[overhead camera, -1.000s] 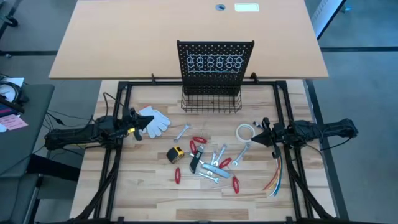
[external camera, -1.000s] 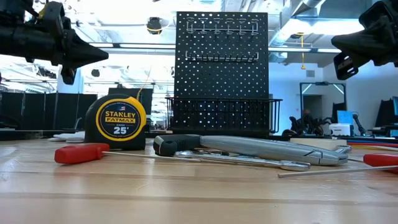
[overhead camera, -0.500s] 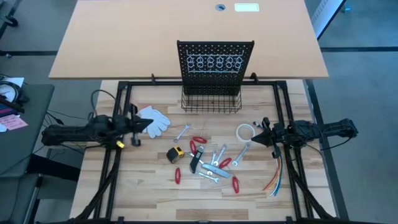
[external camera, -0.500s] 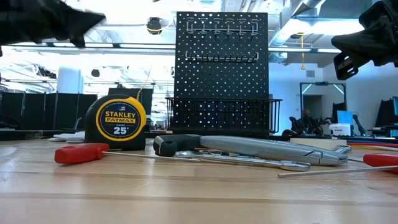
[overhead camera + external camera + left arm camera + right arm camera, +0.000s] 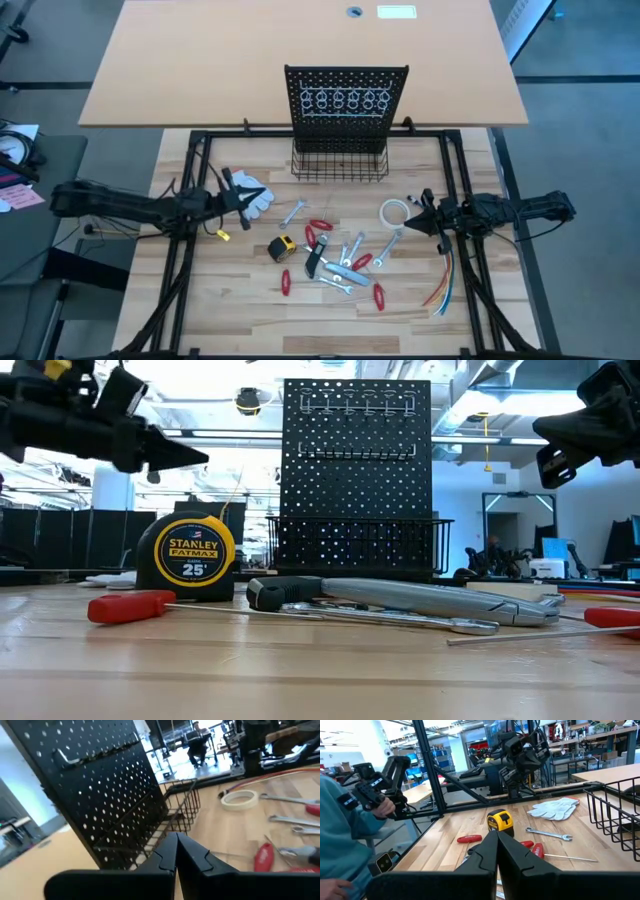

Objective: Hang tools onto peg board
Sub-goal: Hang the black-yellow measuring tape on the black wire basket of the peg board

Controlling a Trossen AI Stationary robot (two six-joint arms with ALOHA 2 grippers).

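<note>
Tools (image 5: 335,262) scattered on wooden table (image 5: 250,300)

Left hand (image 5: 246,195) closed, raised; right hand (image 5: 408,216) closed, idle.

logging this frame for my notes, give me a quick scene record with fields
left gripper: shut, empty, above the white glove
right gripper: shut, empty, beside the tape roll
peg board: upright at the far side of the table, ring hooks bare
wire basket: at the board's base, no tools in it
tools: loose wrenches and red-handled pieces at table centre
tape measure: yellow, left of the pile
coloured wires: near the right arm
task progress: nothing hung yet
</note>
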